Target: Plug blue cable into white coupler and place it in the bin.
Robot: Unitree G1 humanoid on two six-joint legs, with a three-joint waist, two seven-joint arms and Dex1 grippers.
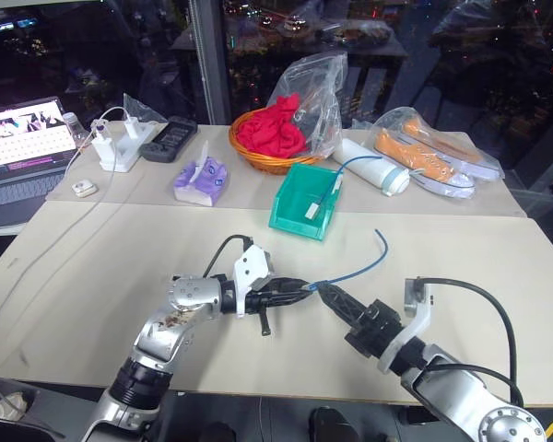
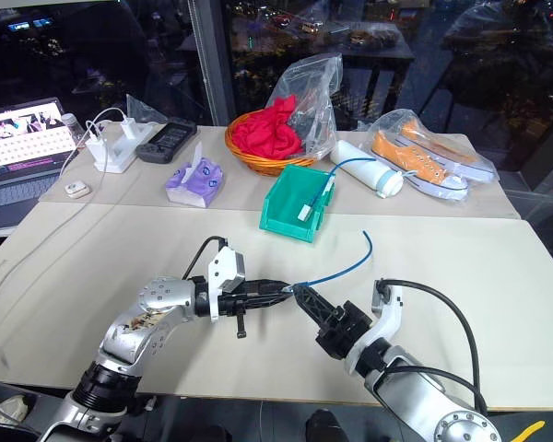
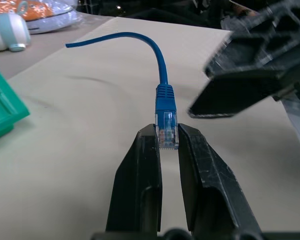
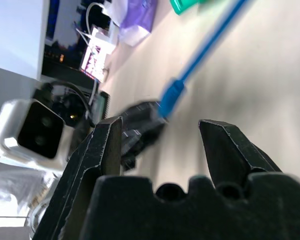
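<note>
Since the left tool point(image 3: 168, 131) is only pinching the blue cable point(image 1: 358, 268) by its clear plug tip, that grip looks sketchy to me. The right tool point(image 4: 160, 131) sits spread just beside the plug, so a bump could twist it loose or push it crooked. The cable's free end arcs off toward 1 o'clock above the table point(image 1: 120, 249), while the bin point(image 1: 304, 204) waits at 12, with a small white piece inside, maybe the coupler.

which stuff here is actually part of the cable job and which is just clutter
Part of the job:
- blue cable, plug clamped in the left gripper
- right gripper, open beside it
- bin with a small white piece inside

Just lying about:
- wicker basket of red cloth
- tissue pack
- bagged orange shoes
- laptop
- white charger
</note>
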